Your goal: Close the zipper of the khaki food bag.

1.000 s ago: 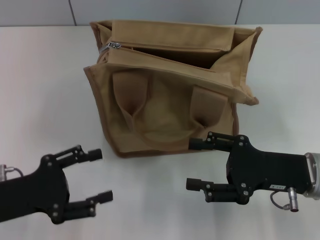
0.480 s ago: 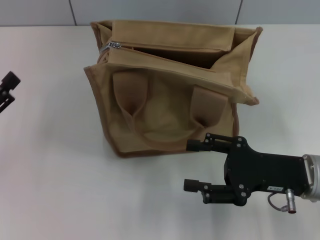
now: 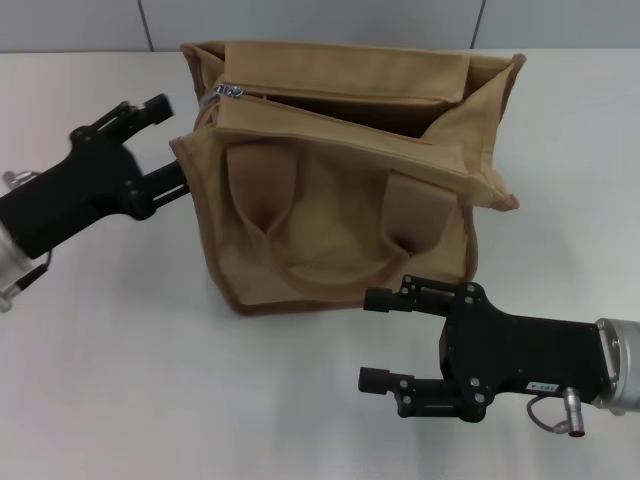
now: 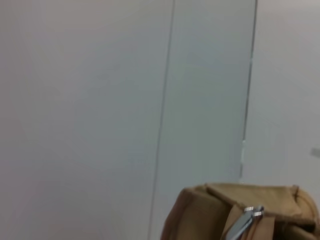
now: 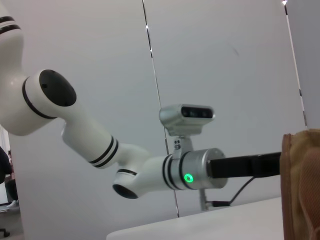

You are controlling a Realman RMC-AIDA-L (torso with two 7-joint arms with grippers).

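Approaching the boxy khaki canvas food bag, the black left gripper sits just beside its left end, fingers spread, holding nothing. The small silver zipper slider lies nearest this gripper; the zipper runs rightward, unclosed. The black right gripper waits in front, spread, empty. Bag interior is partly visible.

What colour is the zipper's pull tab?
Shiny silver; the pull tab shows best in the left wrist view.
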